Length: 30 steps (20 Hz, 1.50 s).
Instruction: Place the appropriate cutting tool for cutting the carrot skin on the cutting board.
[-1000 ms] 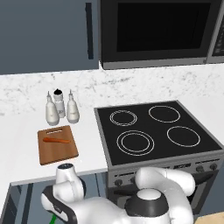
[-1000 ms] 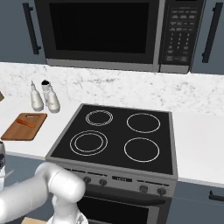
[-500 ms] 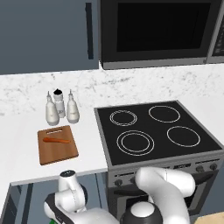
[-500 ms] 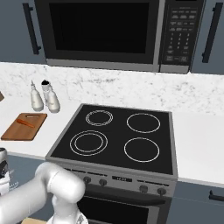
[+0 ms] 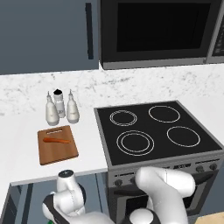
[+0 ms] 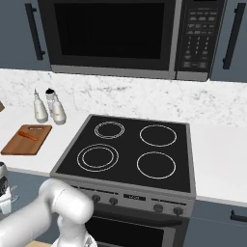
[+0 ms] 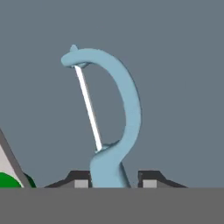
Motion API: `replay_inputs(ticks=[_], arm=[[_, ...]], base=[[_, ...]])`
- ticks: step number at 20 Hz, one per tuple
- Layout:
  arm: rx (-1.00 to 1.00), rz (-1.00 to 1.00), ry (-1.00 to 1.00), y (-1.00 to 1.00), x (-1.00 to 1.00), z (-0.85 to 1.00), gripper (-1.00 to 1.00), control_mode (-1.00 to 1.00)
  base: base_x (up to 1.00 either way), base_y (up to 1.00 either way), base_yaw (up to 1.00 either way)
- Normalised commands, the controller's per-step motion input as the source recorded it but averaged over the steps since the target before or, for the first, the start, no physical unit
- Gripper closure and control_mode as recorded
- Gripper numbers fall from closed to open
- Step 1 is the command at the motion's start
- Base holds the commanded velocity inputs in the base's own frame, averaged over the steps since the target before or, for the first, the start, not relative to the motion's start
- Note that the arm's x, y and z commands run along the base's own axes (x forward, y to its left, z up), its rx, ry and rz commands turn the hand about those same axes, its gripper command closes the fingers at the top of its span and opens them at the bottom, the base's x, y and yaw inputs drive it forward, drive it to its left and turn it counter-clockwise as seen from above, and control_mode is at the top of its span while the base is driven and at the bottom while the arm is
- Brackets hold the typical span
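The light-blue peeler (image 7: 127,109) lies right in front of the hand camera, its forked head pointing away and its slim handle running down between my fingertips. My gripper (image 7: 114,181) is open around that handle, with a small gap on the right side. The arm's hand (image 5: 65,192) hangs low in front of the counter, below its edge. On the counter left of the stove, the brown cutting board (image 5: 57,153) carries the thin orange carrot (image 5: 56,141) near its far end. From the right base view, the board (image 6: 21,144) and carrot (image 6: 29,136) appear at the left.
A green knife handle (image 7: 8,180) pokes in beside a pale sloping wall at the hand view's lower left. Three shakers (image 5: 61,107) stand just behind the board. The black stove (image 5: 153,131) is to its right, and the microwave (image 5: 157,30) hangs above.
The hand has sunk lower in front of the counter over the last second. Board, carrot and shakers have not moved.
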Motion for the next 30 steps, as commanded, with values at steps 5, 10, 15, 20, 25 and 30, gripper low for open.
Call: replay_inputs(ticks=[5,10,15,20,25,30], arm=[[-0.02,-0.07,-0.17,-0.02,-0.10,0.32,1.00,-1.00],[-0.01,-0.10,-0.09,-0.07,-0.60,0.99,1.00,-1.00],[-0.01,-0.06,-0.11,0.00,-0.79,1.00,1.00,-1.00],[-0.07,-0.04,-0.13,-0.01,-0.41,1.00,1.00,-1.00],[-0.12,-0.03,-0.07,-0.02,0.05,1.00,1.00,-1.00],[-0.15,-0.10,-0.01,0.02,0.70,1.00,1.00,-1.00]], base=[[0.00,0.00,0.00],[0.00,0.00,0.00],[0.00,0.00,0.00],[0.00,0.00,0.00],[0.00,0.00,0.00],[0.00,0.00,0.00]])
